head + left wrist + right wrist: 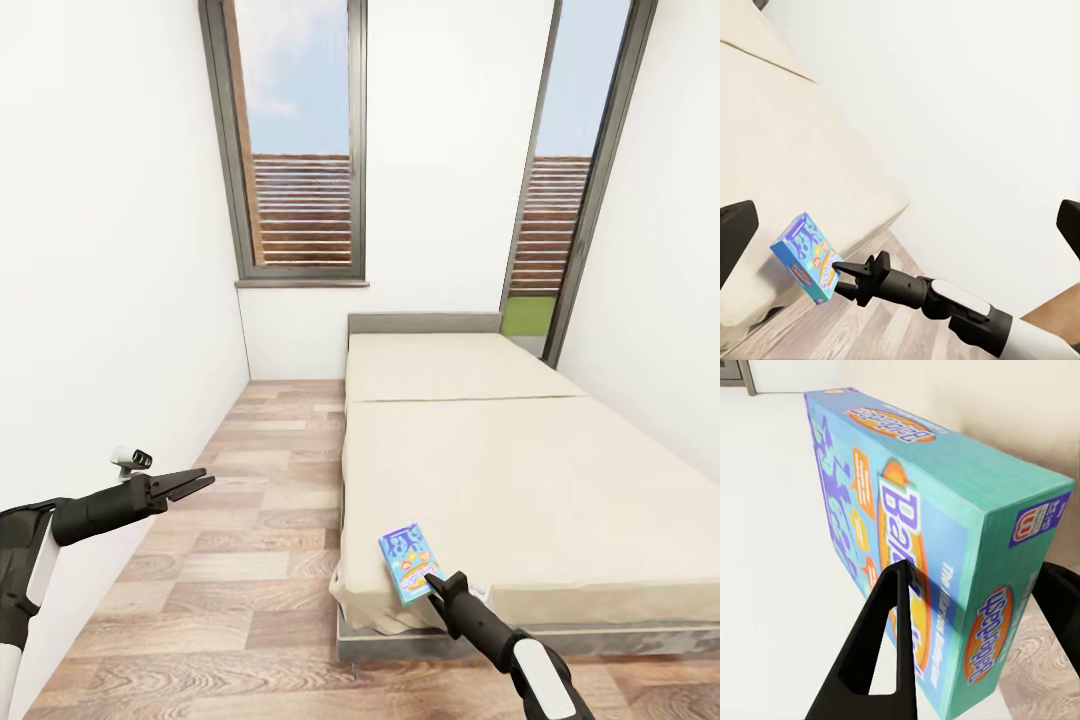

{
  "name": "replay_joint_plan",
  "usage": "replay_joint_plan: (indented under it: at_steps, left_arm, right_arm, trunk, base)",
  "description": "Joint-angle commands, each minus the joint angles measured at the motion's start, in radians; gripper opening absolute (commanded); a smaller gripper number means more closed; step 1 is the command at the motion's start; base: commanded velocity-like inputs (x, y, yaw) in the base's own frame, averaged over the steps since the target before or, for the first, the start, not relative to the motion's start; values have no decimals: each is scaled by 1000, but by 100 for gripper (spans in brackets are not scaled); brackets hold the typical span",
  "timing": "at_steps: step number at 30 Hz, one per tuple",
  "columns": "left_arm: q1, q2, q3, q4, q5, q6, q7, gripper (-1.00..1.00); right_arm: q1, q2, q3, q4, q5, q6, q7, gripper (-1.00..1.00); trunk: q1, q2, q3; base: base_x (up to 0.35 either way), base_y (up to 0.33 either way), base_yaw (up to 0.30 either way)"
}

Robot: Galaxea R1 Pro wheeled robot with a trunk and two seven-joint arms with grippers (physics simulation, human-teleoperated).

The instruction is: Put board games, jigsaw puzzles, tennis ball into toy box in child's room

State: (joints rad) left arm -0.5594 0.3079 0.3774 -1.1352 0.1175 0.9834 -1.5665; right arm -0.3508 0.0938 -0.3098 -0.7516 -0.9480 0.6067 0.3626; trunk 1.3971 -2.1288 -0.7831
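Note:
A blue board game (pixel 409 563) with orange lettering is tilted up at the front left corner of the beige bed (pixel 520 470). My right gripper (pixel 433 579) is shut on its lower end. In the right wrist view the black fingers (pixel 889 622) straddle the blue box (pixel 930 510) on both faces. The left wrist view shows the same box (pixel 806 256) held by the right gripper (pixel 840 271), clear of the mattress edge. My left gripper (pixel 203 483) hangs open and empty over the floor, left of the bed. The table and toy box are out of view.
The bed fills the right half of the narrow room, its mattress (pixel 450 365) otherwise bare. A strip of wood-plank floor (pixel 240 560) runs between the bed and the white left wall (pixel 100 300). A tall window (pixel 300 150) and a glass door (pixel 560 210) stand at the far end.

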Motion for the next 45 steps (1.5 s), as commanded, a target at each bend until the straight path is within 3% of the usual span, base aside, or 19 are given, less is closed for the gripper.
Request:
replay_joint_plan:
  at_steps: [1, 12, 20, 26, 33, 45]
  left_arm:
    - [0, 0, 0, 0, -1, 11, -4, 100]
    - [0, -1, -1, 0, -2, 10, -4, 100]
    - [0, -1, -2, 0, -2, 9, 0, 100]
    - [0, -1, -3, 0, -4, 9, 2, 100]
    - [0, -1, -3, 0, -4, 10, 3, 100]
    - [0, -1, -3, 0, -5, 9, 3, 100]
  right_arm:
    - [-1, 1, -6, 0, 0, 8, 1, -100]
    - [-1, 0, -5, -22, -1, 16, -2, -100]
    - [-1, -16, -2, -84, 0, 46, 2, -100]
    - [-1, -19, 44, -116, 3, 105, 2, -100]
    - [0, -21, 119, -187, 4, 118, 0, -100]
    - [7, -22, 130, -196, 4, 114, 43, -100]
  trunk:
    - [-4, 7, 2]
    - [-46, 84, 37]
    - [-77, 140, 62]
    - [-100, 182, 80]
    - [-127, 231, 102]
    - [-173, 315, 140]
  base:
    - [0, 0, 0]
    - [0, 0, 0]
    - [0, 0, 0]
    - [0, 0, 0]
    - [0, 0, 0]
    - [0, 0, 0]
